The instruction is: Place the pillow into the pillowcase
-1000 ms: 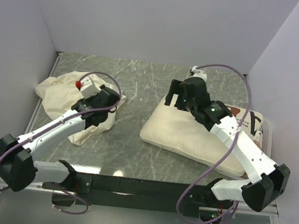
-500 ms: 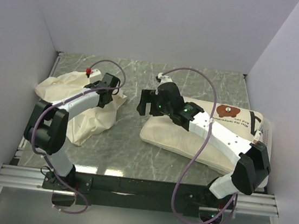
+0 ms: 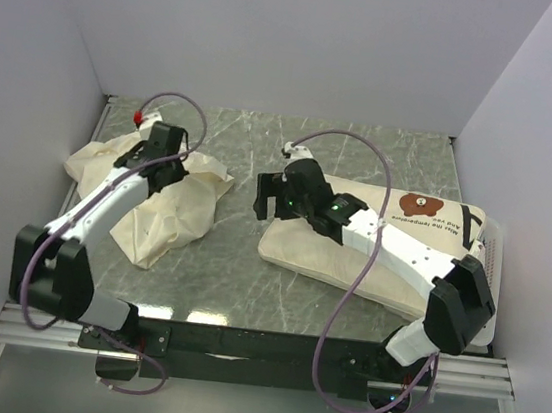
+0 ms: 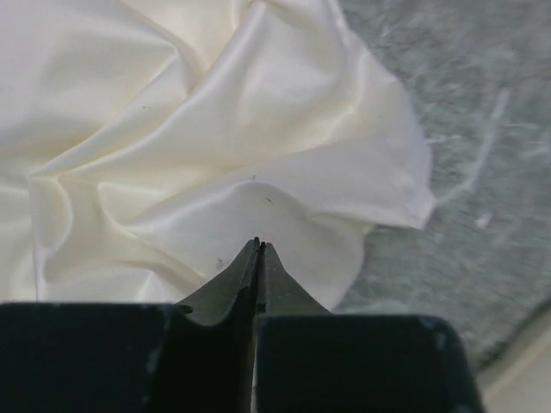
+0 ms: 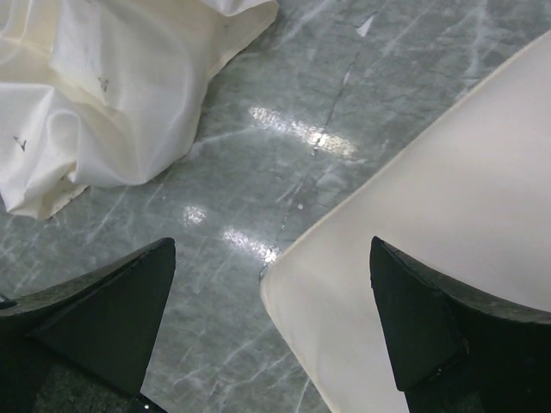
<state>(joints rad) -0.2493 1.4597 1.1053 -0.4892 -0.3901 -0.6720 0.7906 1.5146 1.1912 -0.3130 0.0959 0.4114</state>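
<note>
The pillowcase (image 3: pixel 170 209) lies crumpled and limp at the left of the table, plain cream; it fills most of the left wrist view as pillowcase folds (image 4: pixel 215 129). My left gripper (image 3: pixel 164 158) hangs over its back part, its tips (image 4: pixel 258 243) shut together with no cloth showing between them. The pillow (image 3: pixel 381 255), puffy cream with a brown bear print and a black band, lies at the right. My right gripper (image 3: pixel 272 198) stands open over the pillow's left corner (image 5: pixel 284 284), one finger on each side, and the pillowcase edge (image 5: pixel 112 95) shows at the upper left of its view.
The grey marble tabletop (image 3: pixel 244 263) separates the two cloth items. White walls (image 3: pixel 277 35) close in the back and both sides. A metal rail (image 3: pixel 269 347) runs along the near edge by the arm bases. Purple cables (image 3: pixel 363 152) loop above both arms.
The left gripper has closed and moved back and left over the pillowcase. The right gripper, still open, swung left from above the pillow to its left corner.
</note>
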